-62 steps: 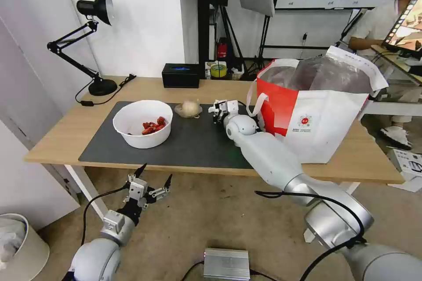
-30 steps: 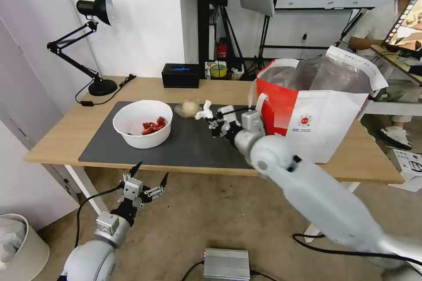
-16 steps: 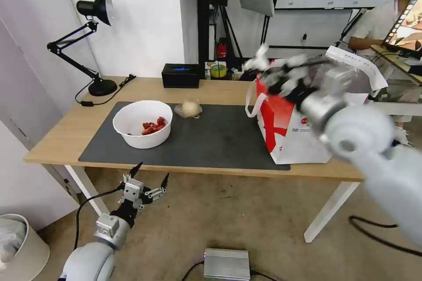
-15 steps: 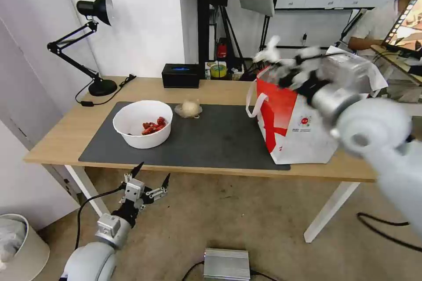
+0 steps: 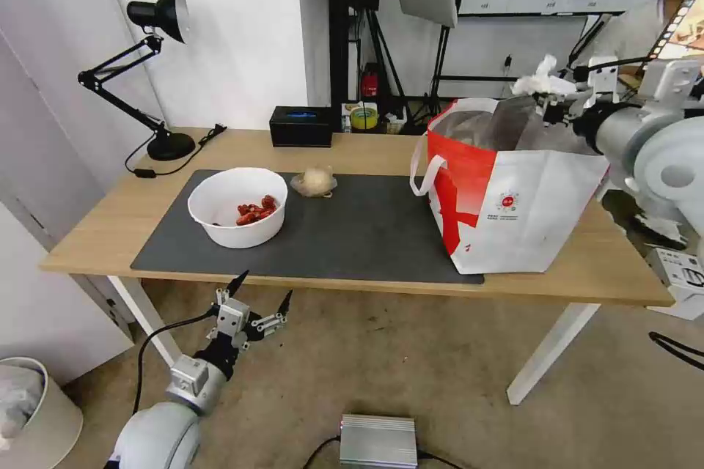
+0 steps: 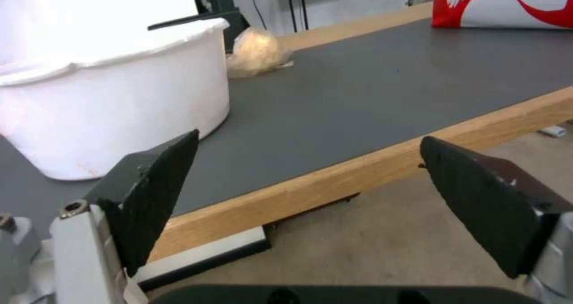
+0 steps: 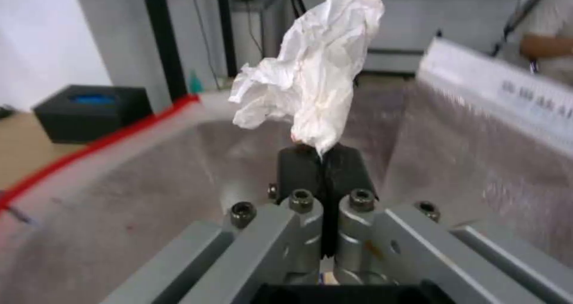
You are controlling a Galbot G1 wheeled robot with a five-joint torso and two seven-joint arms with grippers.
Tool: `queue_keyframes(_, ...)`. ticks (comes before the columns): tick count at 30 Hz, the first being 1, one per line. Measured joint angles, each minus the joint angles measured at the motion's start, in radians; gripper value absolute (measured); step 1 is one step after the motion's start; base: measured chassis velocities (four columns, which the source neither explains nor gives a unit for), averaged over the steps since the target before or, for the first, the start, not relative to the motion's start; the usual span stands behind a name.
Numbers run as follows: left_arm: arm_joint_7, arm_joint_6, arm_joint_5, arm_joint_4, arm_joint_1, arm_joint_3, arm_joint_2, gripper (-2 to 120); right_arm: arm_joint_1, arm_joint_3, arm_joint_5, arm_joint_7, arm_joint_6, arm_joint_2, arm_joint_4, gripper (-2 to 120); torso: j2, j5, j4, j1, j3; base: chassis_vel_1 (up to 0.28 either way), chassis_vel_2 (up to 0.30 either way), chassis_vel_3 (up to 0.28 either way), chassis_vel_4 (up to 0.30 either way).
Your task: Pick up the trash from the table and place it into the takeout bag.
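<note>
Above the open mouth of the boxy red-and-white takeout bag (image 5: 513, 198), my right gripper (image 5: 546, 97) is clenched on 1 crumpled white tissue (image 7: 313, 73), its folds fanning out past my pinched black fingertips (image 7: 298, 169). This is the drop step, I judge: next I need only release (foil lining lies beneath). My left gripper (image 5: 257, 297) is held spread just in front of the table's near edge.

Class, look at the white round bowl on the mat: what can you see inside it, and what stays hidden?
Inside the white bowl lie red scraps toward its right side, on a bare white floor. The near wall covers the front of the floor.
</note>
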Motion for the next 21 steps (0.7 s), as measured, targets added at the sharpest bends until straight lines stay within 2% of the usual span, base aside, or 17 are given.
queue_keyframes(8, 0.001, 0.004, 0.001, -0.006, 0.008, -0.006, 0.002, 100, 0.013, -0.027, 0.059, 0.102, -0.032, 0.043, -0.033, 2, 0.0, -0.0002, 0.0001, 0.0, 0.0, 0.0, 0.0, 0.0, 0.0)
queue_keyframes(10, 0.001, 0.004, 0.001, -0.005, 0.008, -0.006, 0.0, 100, 0.008, -0.026, 0.06, 0.104, -0.033, 0.045, -0.032, 11, 0.0, 0.0001, -0.0001, 0.0, 0.0, 0.0, 0.0, 0.0, 0.0)
queue_keyframes(11, 0.001, 0.004, 0.001, -0.005, 0.008, -0.006, 0.0, 100, 0.008, -0.026, 0.06, 0.104, -0.033, 0.045, -0.032, 11, 0.0, 0.0001, -0.0001, 0.0, 0.0, 0.0, 0.0, 0.0, 0.0)
queue_keyframes(14, 0.001, 0.004, 0.003, -0.005, 0.009, -0.005, -0.002, 100, 0.006, -0.022, 0.06, 0.104, -0.037, 0.042, -0.024, 26, 0.0, 0.0, -0.0001, 0.0, 0.0, 0.0, 0.0, 0.0, 0.0)
queue_keyframes(15, 0.001, 0.004, 0.003, -0.005, 0.009, -0.005, -0.002, 100, 0.006, -0.022, 0.06, 0.104, -0.037, 0.042, -0.024, 26, 0.0, 0.0, -0.0001, 0.0, 0.0, 0.0, 0.0, 0.0, 0.0)
queue_keyframes(17, 0.001, 0.004, 0.003, -0.006, 0.006, -0.001, -0.004, 100, 0.002, -0.019, 0.059, 0.104, -0.039, 0.032, -0.008, 37, 0.0, -0.0001, -0.0001, 0.0, 0.0, 0.0, 0.0, 0.0, 0.0)
queue_keyframes(18, 0.001, 0.004, 0.003, -0.006, 0.006, -0.001, -0.004, 100, 0.002, -0.019, 0.059, 0.104, -0.039, 0.032, -0.008, 37, 0.0, -0.0001, -0.0001, 0.0, 0.0, 0.0, 0.0, 0.0, 0.0)
queue_keyframes(20, 0.002, 0.004, 0.004, -0.006, 0.004, 0.002, -0.004, 100, -0.005, -0.014, 0.058, 0.104, -0.04, 0.026, 0.001, 48, 0.0, 0.0, -0.0001, 0.0, 0.0, 0.0, 0.0, 0.0, 0.0)
queue_keyframes(21, 0.002, 0.004, 0.004, -0.006, 0.004, 0.002, -0.004, 100, -0.005, -0.014, 0.058, 0.104, -0.04, 0.026, 0.001, 48, 0.0, 0.0, -0.0001, 0.0, 0.0, 0.0, 0.0, 0.0, 0.0)
